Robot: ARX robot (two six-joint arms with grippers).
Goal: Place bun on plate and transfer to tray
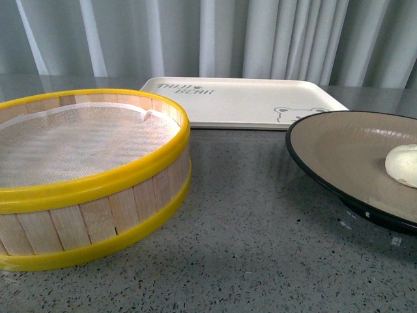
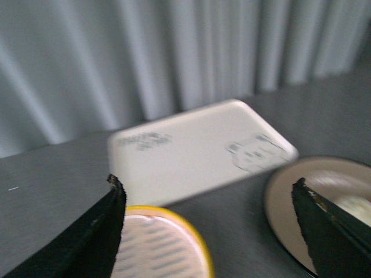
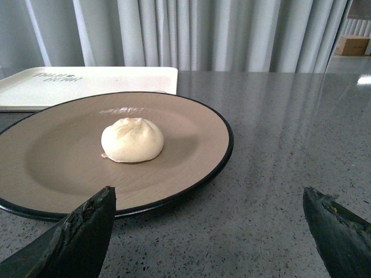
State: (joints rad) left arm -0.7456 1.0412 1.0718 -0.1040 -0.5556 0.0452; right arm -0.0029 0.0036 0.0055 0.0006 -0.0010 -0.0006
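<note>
A pale grey curtain (image 1: pixel 260 39) with long soft folds is seen hanging behind everything. A grey stone-like table (image 1: pixel 260 261) with tiny dark specks is spread under all the things, and it looks smooth and a little shiny. The biggest thing on it is a round steamer basket (image 1: pixel 98 215) on the left, made of light wood strips with bright yellow bands at the top and bottom and a white net inside. Part of the near left edge of the tray (image 1: pixel 241 101) is hidden by its tall wall. The tray is flat, cream-white and long with round corners, and grey letters and a small bear face are printed on it. It lies at the back, behind the basket and the plate (image 1: pixel 339 150). The plate is placed on the right, in front of the tray; it is wide, round and shallow, tan inside with a thin black rim. The bun (image 1: pixel 404 164) is found resting on the plate, well away from the rim. It is small, round, soft-looking and creamy white with a twisted top. The left gripper (image 2: pixel 206 182) is held above the basket, in a blurry picture, with its dark jaws spread wide. The right gripper (image 3: pixel 208 191) is held low by the plate's near edge, its jaws also spread wide.
</note>
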